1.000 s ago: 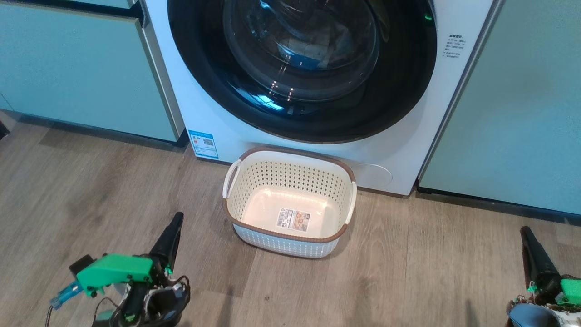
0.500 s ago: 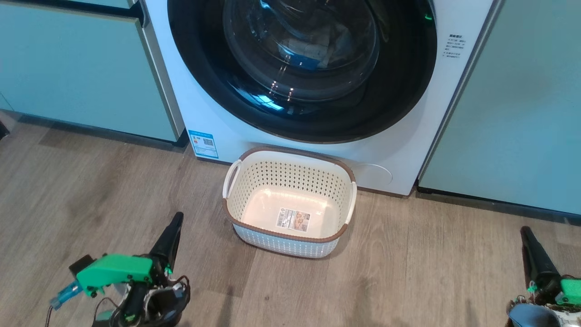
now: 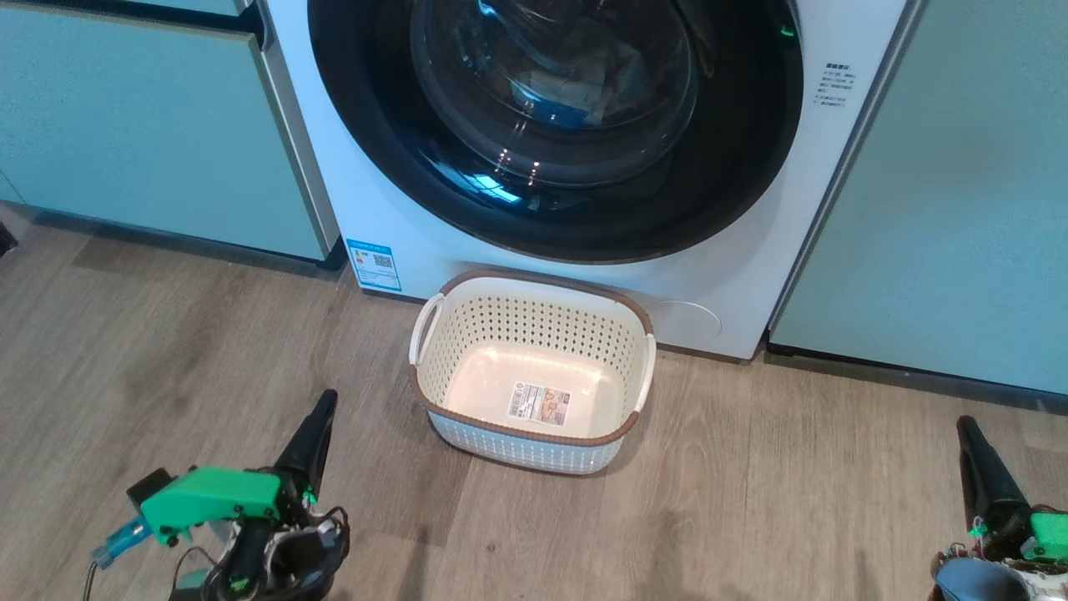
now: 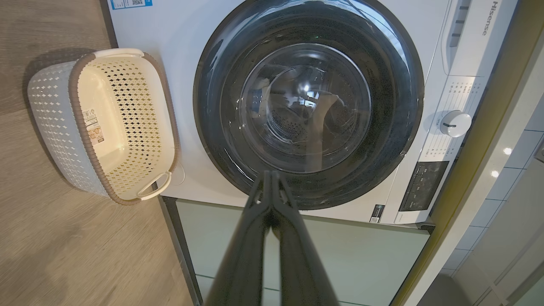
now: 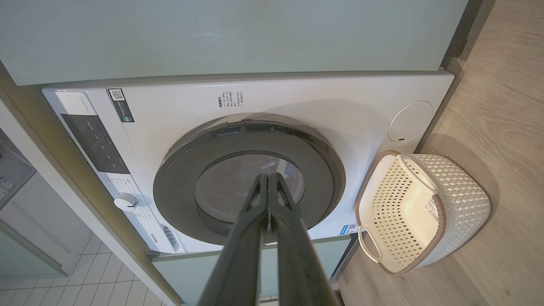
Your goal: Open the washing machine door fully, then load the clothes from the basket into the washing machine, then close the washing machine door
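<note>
Now the washing machine door [image 3: 375,142] sits flush against the front of the washing machine [image 3: 751,250], its glossy black rim ringing the bulging glass bowl. Through that glass, in the head view, the clothes [image 3: 584,79] lie inside the drum as a pale bundle with a bright blue part. The basket [image 3: 534,334] stands upright on the wooden floor [image 3: 751,501] just in front of the machine, below the door. Its far rim is close to the white front panel; whether they touch I cannot tell. Its bare cream base shows a label [image 3: 539,404]. A small blue sticker [image 3: 373,265] sits at the machine's lower left corner, and pale teal cabinets [image 3: 150,125] flank the machine on both sides. The left gripper [image 3: 325,405] hangs at the lower left over the floor, clear of the basket, its two dark fingers pressed together tip to tip with nothing between them. The right gripper [image 3: 968,430] hangs at the lower right, likewise pinched closed and empty. In each wrist view the closed fingers point toward the door's glass
</note>
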